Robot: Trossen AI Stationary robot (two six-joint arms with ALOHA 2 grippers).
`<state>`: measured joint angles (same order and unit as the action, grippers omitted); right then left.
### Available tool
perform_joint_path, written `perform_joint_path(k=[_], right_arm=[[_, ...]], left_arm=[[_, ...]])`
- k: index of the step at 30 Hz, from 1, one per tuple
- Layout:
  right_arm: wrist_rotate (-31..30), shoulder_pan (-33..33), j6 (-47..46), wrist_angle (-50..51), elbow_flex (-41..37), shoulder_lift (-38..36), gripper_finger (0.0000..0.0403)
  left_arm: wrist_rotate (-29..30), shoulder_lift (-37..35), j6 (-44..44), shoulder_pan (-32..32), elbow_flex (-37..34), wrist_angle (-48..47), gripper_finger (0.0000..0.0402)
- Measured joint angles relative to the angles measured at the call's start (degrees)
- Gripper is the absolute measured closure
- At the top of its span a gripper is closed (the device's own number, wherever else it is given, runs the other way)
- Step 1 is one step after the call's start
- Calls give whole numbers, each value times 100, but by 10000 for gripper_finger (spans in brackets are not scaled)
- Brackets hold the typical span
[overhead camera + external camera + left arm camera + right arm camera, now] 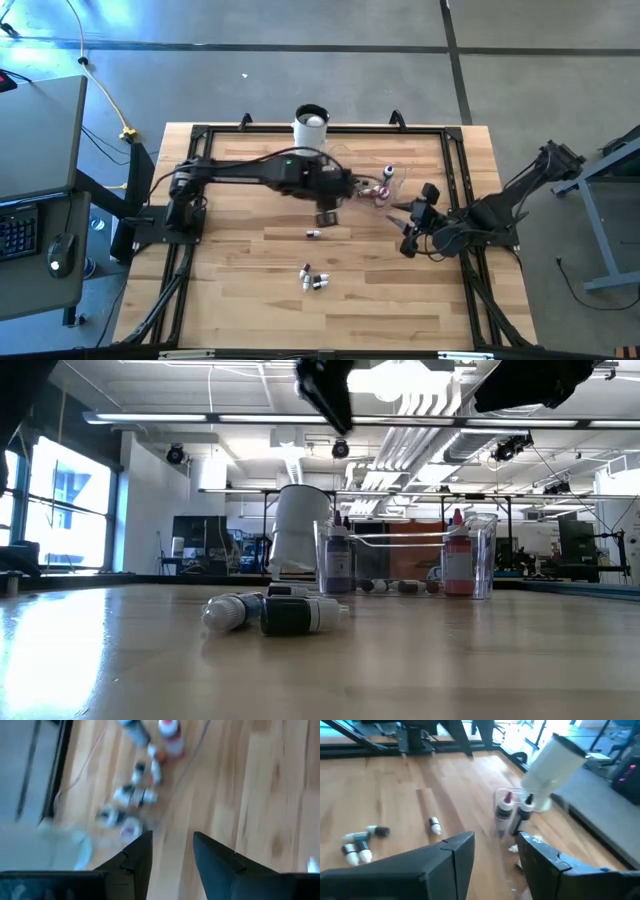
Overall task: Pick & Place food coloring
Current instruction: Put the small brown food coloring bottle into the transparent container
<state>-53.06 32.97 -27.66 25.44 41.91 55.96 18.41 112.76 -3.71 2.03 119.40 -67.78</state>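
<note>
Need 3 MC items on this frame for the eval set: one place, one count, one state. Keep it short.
1. Where is the white cup?
A. Upright on the table, next to the clear bowl
B. Lying among the loose bottles
C. Held by the right end effector

2. How many food coloring bottles stand upright in the clear bowl?
A. None
B. Two
C. Five

3. What state is the left end effector in?
A. Shut on a bottle
B. Shut on the cup
C. Open, holding nothing

Key:
1 A: the white cup stands on the wood beside the clear bowl.
2 B: a dark bottle and a red bottle stand up in it.
3 C: the left end effector shows bare wood between its parted fingers.

The right end effector waits open at the table's right.
</note>
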Motion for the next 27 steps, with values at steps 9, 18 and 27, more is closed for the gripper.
perform_joint_path(k=[9,18,27], right_arm=[[1706,-524,1501,-3837,-1336,223,259],[3320,-1039,2002,-5743,-1213,2229,259],[4738,-1049,2572,-5676,479,4673,259]], left_arm=[[190,-619,-1576,984,162,-2283,263],[1268,-1284,-2217,2299,-1050,-1938,263],[1640,-1693,-2750,3119,-3661,407,263]])
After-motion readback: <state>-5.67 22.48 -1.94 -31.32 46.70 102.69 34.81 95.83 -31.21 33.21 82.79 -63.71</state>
